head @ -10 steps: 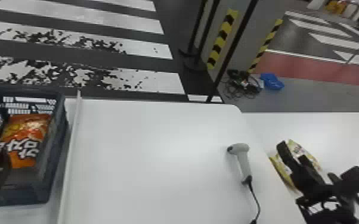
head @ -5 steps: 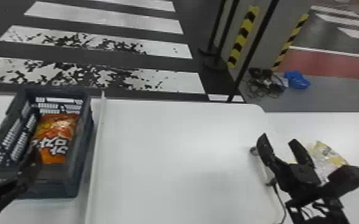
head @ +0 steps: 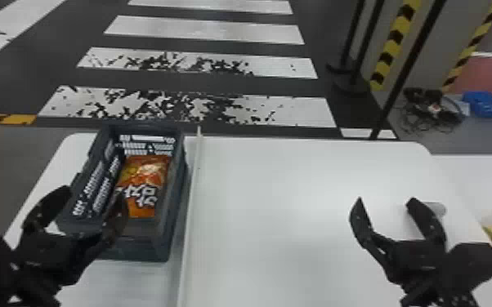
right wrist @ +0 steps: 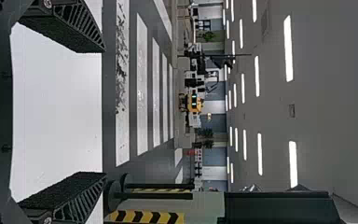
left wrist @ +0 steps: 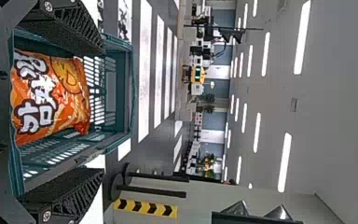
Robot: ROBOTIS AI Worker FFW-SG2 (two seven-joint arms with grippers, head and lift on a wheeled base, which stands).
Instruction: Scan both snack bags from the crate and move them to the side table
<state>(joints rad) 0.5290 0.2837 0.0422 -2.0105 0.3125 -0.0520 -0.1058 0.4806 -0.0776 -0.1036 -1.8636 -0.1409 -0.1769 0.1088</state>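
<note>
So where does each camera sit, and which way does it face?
Head view: on the head, looking forward and down at the white table, crate and orange snack bag; left gripper and right gripper show open.
Left wrist view: on the left wrist, looking out past its own fingers, over the crate and crosswalk.
Right wrist view: on the right wrist, looking out past its own fingers, over the white table and crosswalk.
Shared: head and left wrist views both show the orange snack bag.

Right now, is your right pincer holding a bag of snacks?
No, the right pincer is open over the white table, with nothing in its grip.
</note>
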